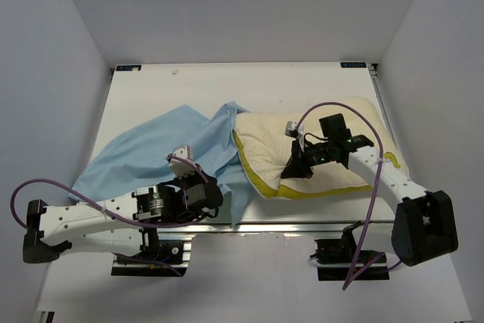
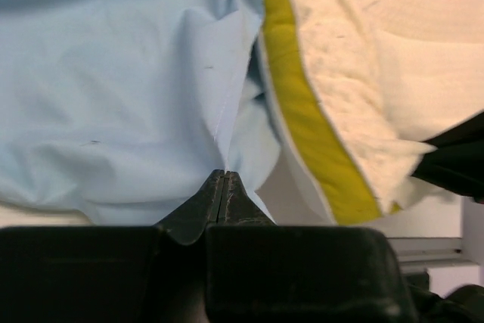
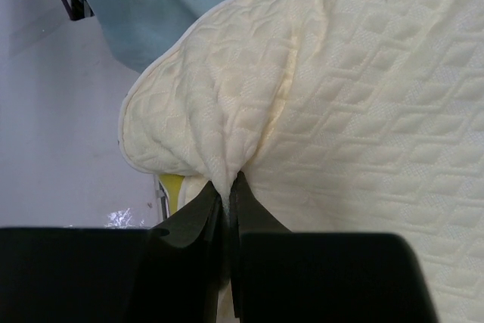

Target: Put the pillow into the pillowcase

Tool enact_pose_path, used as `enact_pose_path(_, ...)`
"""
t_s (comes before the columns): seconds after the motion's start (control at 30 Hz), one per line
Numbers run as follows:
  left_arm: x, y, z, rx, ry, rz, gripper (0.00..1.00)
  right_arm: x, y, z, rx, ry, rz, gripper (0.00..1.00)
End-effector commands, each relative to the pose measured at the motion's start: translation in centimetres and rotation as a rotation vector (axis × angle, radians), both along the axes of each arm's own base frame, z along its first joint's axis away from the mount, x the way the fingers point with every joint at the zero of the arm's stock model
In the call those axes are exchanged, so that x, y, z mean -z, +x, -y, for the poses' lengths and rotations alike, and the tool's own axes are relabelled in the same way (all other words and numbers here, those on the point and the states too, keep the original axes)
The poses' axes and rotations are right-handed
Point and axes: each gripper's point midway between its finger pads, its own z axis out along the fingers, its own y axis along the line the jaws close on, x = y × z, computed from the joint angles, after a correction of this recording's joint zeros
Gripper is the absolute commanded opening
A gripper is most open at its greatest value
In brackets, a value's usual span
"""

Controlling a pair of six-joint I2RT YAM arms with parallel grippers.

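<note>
The cream quilted pillow (image 1: 333, 134) with its yellow rim lies on the right half of the table, its left end tucked against the light blue pillowcase (image 1: 151, 149), which sprawls crumpled to the left. My left gripper (image 1: 214, 196) is shut on a fold of the pillowcase (image 2: 113, 96) at its near edge, just left of the pillow's yellow rim (image 2: 310, 134). My right gripper (image 1: 296, 169) is shut on a pinched ridge of the pillow's top cover (image 3: 363, 96) near its front edge. In the wrist views each pair of jaws meets on cloth, left gripper (image 2: 224, 175), right gripper (image 3: 228, 187).
White table (image 1: 227, 85) with grey walls on three sides. A metal rail (image 1: 302, 226) runs along the near edge, by the arm bases. Purple cables loop over both arms. The pillowcase's left corner hangs near the table's left edge.
</note>
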Motion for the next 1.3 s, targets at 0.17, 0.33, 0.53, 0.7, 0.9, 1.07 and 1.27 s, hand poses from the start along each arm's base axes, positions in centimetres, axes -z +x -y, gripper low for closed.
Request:
enact_pose_path(0.17, -6.3, 1.1, 3.9, 0.11, -0.056, 0.124, 0.0, 1.0, -2.7, -1.1, -0.119, -0.102, 0.098, 0.0)
enact_pose_path(0.33, -7.5, 0.8, 6.6, 0.211, -0.07, 0.148, 0.0, 1.2, -3.5, -1.8, -0.149, -0.117, 0.11, 0.0)
enact_pose_path(0.53, -6.9, -0.8, 9.0, 0.353, -0.084, 0.102, 0.0, 0.3, -2.8, -2.3, -0.146, -0.106, 0.128, 0.0)
enact_pose_path(0.7, -3.9, -3.4, 10.9, 0.476, -0.125, 0.02, 0.0, -0.6, -0.8, -3.4, -0.068, -0.092, 0.106, 0.0)
enact_pose_path(0.9, -0.7, -6.4, 13.8, 0.571, -0.115, -0.048, 0.0, -0.7, 1.6, -4.9, -0.008, -0.092, 0.072, 0.0)
enact_pose_path(1.07, 2.3, -7.7, 14.8, 0.61, -0.083, -0.122, 0.0, -1.2, 2.0, -5.7, 0.003, -0.057, 0.052, 0.0)
enact_pose_path(1.27, 1.4, -7.8, 15.5, 0.621, -0.134, -0.104, 0.0, -3.1, 3.0, -7.1, 0.008, 0.002, 0.041, 0.0)
